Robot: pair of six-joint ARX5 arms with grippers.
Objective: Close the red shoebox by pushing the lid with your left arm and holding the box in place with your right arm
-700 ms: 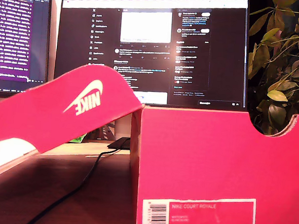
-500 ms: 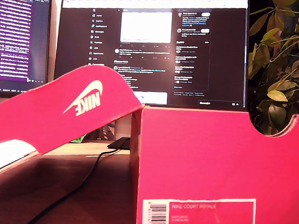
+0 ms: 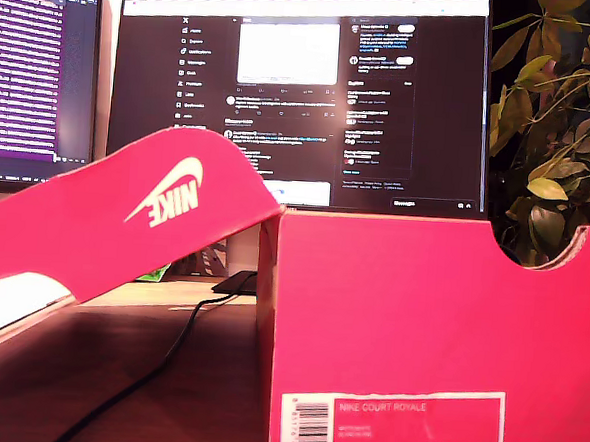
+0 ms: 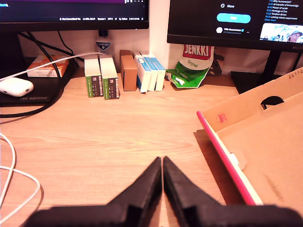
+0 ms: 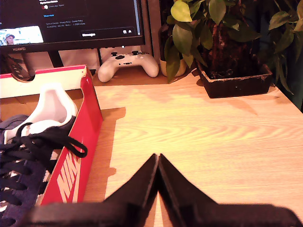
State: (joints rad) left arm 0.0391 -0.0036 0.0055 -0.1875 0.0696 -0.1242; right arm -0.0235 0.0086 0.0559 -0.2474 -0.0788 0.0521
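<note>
red shoebox (image 3: 409, 318), white-logo lid (image 3: 125, 221), black gripper (image 4: 162, 163)

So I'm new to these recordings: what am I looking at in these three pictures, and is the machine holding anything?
Two robot arms work at a desk, each ending in a two-fingered tool with a camera on it. The exterior view sits low on the desk, right beside the red shoebox, whose lid hangs open. No arm shows there. The first wrist view looks along my first tool: its black fingers are shut together on nothing, above bare wood, with the lid's cardboard inside beside it and small cartons further back. The second wrist view looks along my second tool, also shut and empty, beside the box's red wall. Dark shoes lie inside. A game controller and potted plant stand behind.
</note>
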